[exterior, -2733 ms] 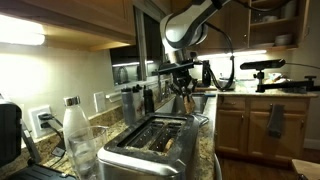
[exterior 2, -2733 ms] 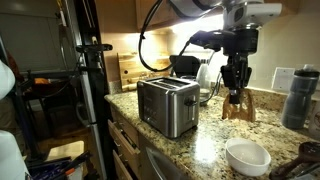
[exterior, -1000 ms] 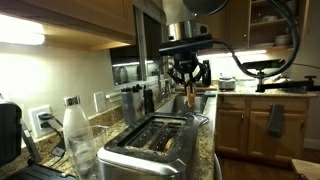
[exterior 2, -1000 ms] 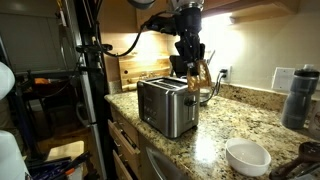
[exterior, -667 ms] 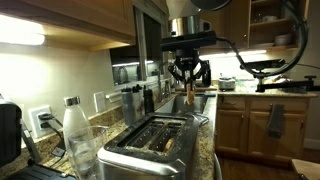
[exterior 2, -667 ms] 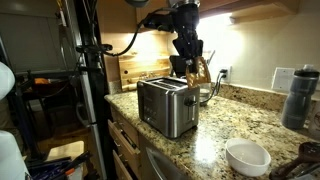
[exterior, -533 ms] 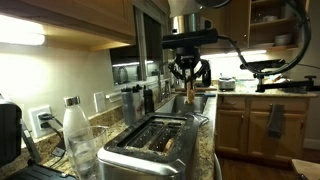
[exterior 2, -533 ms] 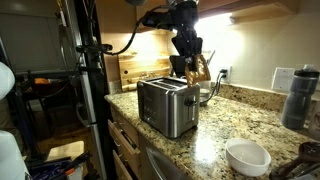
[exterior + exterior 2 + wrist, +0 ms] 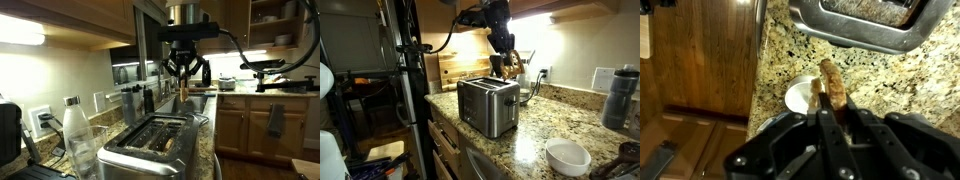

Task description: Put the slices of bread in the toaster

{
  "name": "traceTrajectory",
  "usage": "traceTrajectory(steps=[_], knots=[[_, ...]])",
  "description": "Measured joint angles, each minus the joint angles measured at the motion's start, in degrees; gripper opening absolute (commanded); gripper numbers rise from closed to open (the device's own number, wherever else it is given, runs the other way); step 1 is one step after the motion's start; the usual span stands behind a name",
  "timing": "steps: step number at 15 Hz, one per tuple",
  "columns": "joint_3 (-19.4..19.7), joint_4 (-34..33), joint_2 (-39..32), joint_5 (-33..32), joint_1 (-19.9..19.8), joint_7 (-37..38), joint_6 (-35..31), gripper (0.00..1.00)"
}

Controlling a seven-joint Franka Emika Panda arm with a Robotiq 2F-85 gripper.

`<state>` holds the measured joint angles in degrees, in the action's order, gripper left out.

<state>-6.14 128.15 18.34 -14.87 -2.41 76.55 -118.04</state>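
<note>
While the hand [image 9: 828,106] pinches one bread slice [image 9: 830,78] edgewise beside the toaster [image 9: 150,142], it seems light and crumbly (squeeze gently).

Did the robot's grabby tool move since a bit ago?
Yes. In an exterior view, the tool, holding a bread slice, has moved leftward in the picture, much closer to the toaster.

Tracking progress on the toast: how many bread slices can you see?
2. One slice is gripped by the tool, beside the toaster; another slice sits in a slot. Others may be hidden.
</note>
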Motion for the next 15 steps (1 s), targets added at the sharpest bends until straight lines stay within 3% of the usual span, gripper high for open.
traceTrajectory(steps=[15], knots=[[-3.4,-0.3,-1.5,3.9,3.4,-6.2,-2.5,0.10]])
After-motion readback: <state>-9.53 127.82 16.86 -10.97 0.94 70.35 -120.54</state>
